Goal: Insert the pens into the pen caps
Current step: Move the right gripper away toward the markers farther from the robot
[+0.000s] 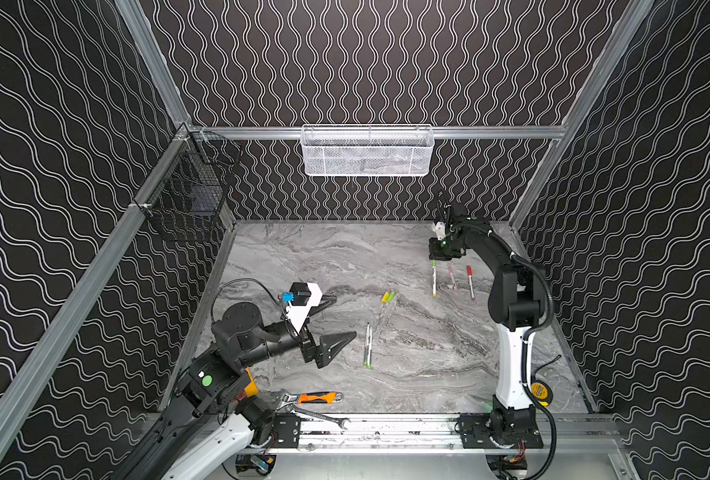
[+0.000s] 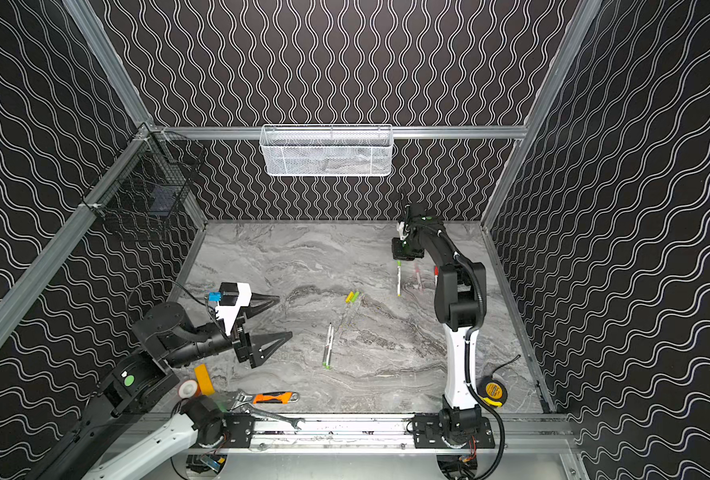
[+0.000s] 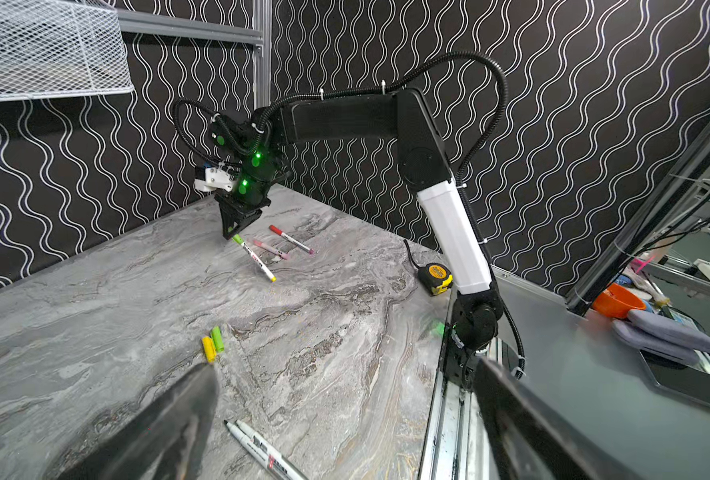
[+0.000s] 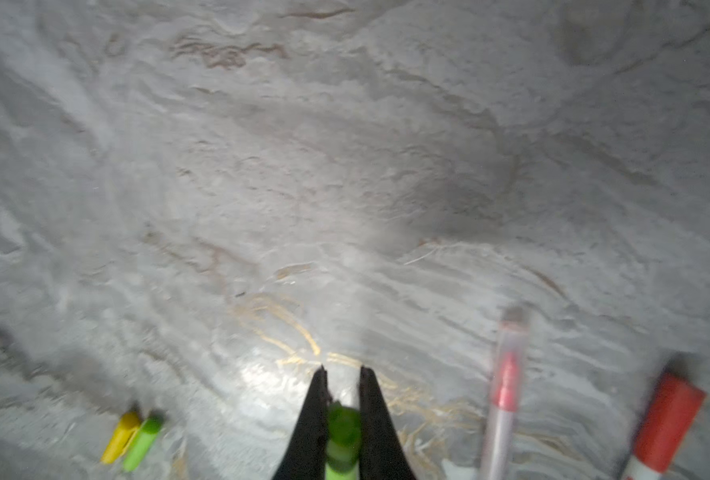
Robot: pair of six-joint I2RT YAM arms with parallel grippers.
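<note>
On the grey surface [image 1: 428, 365] the left hand [image 1: 346, 315] hovers spread wide and empty. At far right, the right hand [image 1: 440, 255] pinches a green-capped pen [image 1: 434, 279] at its cap. A pink pen [image 1: 452, 277] and a red pen [image 1: 469, 283] lie beside it. Two bare pens [image 1: 367, 348] lie mid-front, with a yellow cap [image 1: 385, 296] and a green cap [image 1: 391, 296] touching beyond them.

left arm [image 1: 262, 349] and right arm [image 3: 345, 118]: black links with white shells. a ribbed black cable [image 1: 548, 293] follows the right one. green lights [image 3: 257, 156] glow on it.
</note>
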